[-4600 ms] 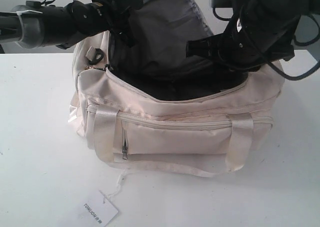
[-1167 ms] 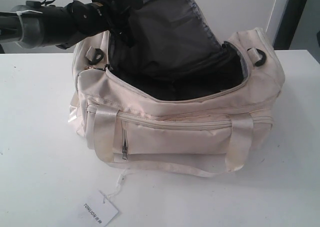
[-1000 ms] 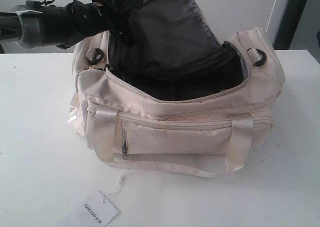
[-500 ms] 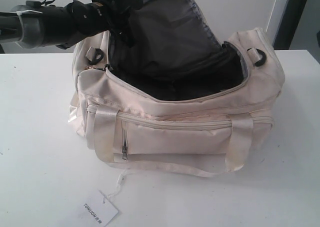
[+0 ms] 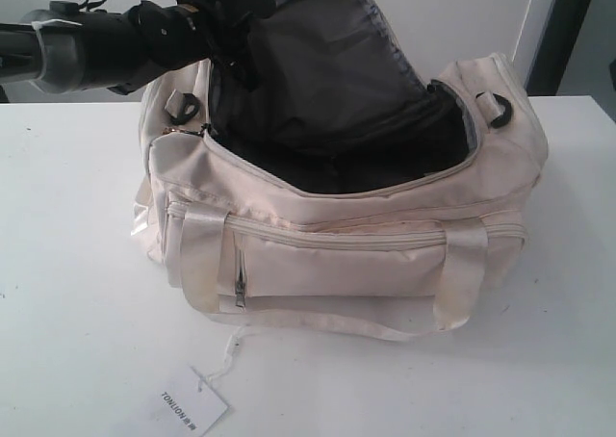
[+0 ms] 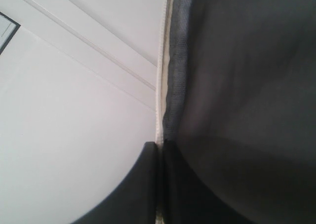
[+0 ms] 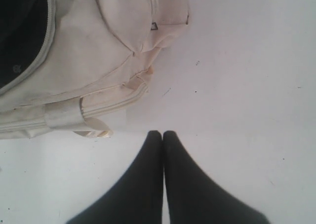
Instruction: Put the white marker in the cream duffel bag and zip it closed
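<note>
Tabletop (image 5: 77, 312), white, carries the cream duffel bag (image 5: 366, 264) at its middle, toward the far edge, with the bag's long axis running side to side. The bag is soft and pale, with satin strap handles, grey zippers and a zipped front pocket. Its main compartment gapes open, showing dark grey lining. The top flap (image 5: 327, 62) stands upright because the left end effector (image 6: 159, 150) pinches the flap's zipper edge between pressed-together fingers, above the bag's far left corner. The right end effector (image 7: 162, 133) is out of the exterior view; its own camera shows it pressed together and empty, hanging over bare tabletop just beside one end of the bag, apart from the fabric. The opening lies off to one side of it. The white marker is not visible in any view; whether it lies in the dark interior cannot be told. A paper tag (image 5: 188, 408) lies by the near edge. The free right arm looks better placed to work the zipper.
</note>
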`<action>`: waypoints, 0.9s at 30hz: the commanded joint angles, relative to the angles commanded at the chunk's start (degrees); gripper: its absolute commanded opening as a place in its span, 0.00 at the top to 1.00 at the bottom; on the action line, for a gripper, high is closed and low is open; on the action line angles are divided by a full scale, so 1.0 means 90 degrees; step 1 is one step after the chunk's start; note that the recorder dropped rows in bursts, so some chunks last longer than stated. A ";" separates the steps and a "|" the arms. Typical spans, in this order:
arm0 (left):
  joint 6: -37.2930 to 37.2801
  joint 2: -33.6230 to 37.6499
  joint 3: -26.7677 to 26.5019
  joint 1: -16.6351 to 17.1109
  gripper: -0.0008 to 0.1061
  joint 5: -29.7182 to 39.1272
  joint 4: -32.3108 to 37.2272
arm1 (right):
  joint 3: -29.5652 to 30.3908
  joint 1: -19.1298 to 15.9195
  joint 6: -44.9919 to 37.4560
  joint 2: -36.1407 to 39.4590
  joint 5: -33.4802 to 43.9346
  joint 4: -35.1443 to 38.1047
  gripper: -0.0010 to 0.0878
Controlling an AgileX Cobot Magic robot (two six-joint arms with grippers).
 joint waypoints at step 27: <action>-0.0041 0.0000 0.0000 0.0000 0.99 0.0093 0.0000 | 0.0000 0.0000 0.0000 0.0000 0.0000 0.0000 0.99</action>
